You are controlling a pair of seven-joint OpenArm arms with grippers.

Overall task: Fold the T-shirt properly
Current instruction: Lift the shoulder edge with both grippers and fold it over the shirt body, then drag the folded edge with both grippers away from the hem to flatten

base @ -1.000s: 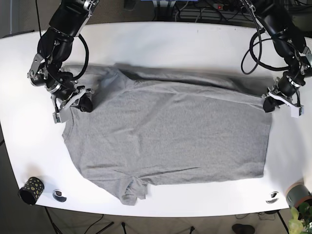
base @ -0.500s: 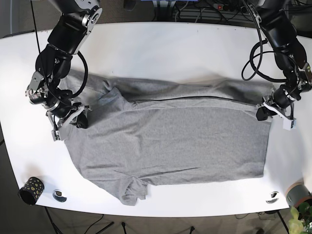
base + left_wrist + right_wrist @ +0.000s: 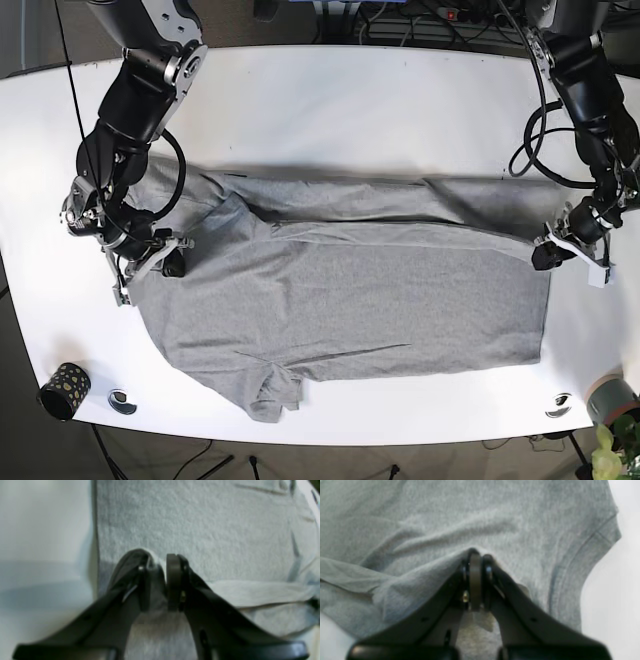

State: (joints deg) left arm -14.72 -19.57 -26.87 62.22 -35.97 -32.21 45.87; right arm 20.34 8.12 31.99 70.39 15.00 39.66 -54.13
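Base view alone shows the grey T-shirt [image 3: 345, 300] spread across the white table [image 3: 330, 100], top edge folded over. Wrist views show the grips: left gripper [image 3: 158, 565] opening around a fold of cloth at the shirt's edge; right gripper [image 3: 476, 557] pressed together on bunched fabric

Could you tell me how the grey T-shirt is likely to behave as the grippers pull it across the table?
The T-shirt is probably floppy: it ridges at the right gripper. It likely drags along rather than sliding rigidly, given wrinkles near the left gripper. It looks light.
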